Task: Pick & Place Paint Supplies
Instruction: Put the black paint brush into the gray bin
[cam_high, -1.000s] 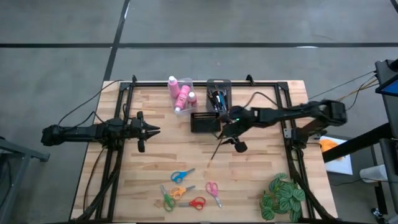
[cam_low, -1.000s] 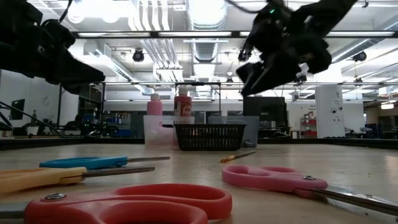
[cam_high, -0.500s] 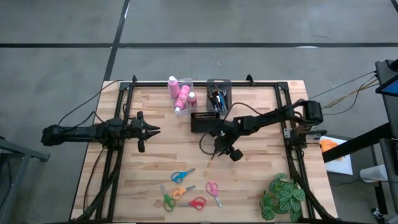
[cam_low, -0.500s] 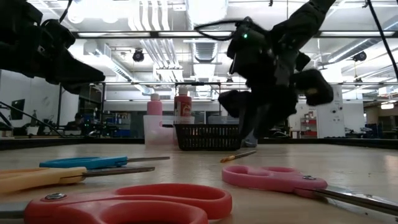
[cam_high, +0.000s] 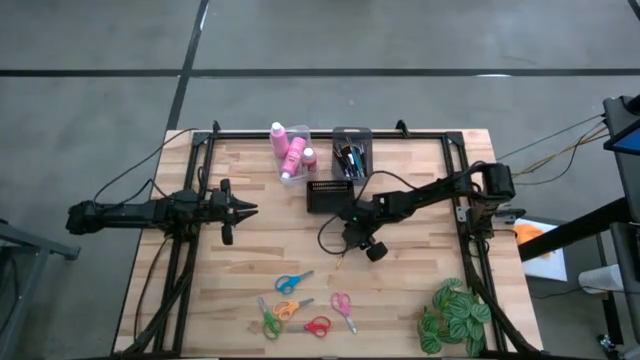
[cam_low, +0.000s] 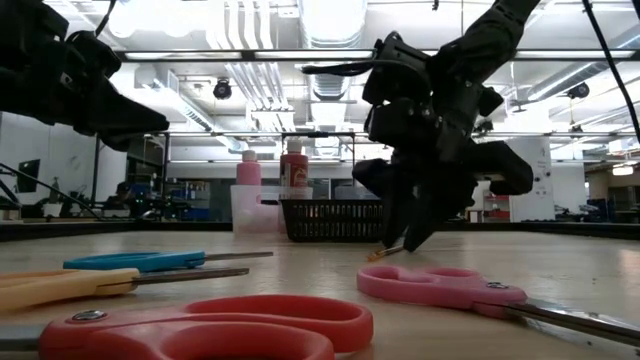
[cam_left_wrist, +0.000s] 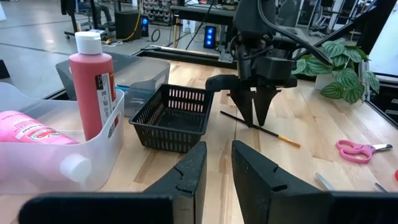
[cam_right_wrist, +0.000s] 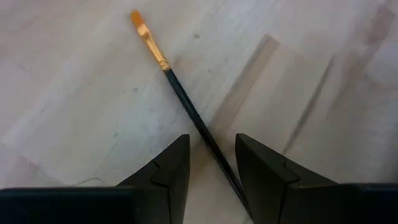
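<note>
While the left gripper (cam_high: 248, 209) idles, slightly parted, well away from the black basket (cam_high: 328, 196), we note the right gripper (cam_right_wrist: 211, 163) released, straddling a black paintbrush (cam_right_wrist: 186, 106) beside that basket.

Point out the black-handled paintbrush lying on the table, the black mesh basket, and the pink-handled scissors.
black-handled paintbrush (cam_right_wrist: 186, 109): right wrist view, middle of its black handle.
black mesh basket (cam_left_wrist: 171, 118): left wrist view, its front wall.
pink-handled scissors (cam_low: 440, 285): low view, its pink handle.
</note>
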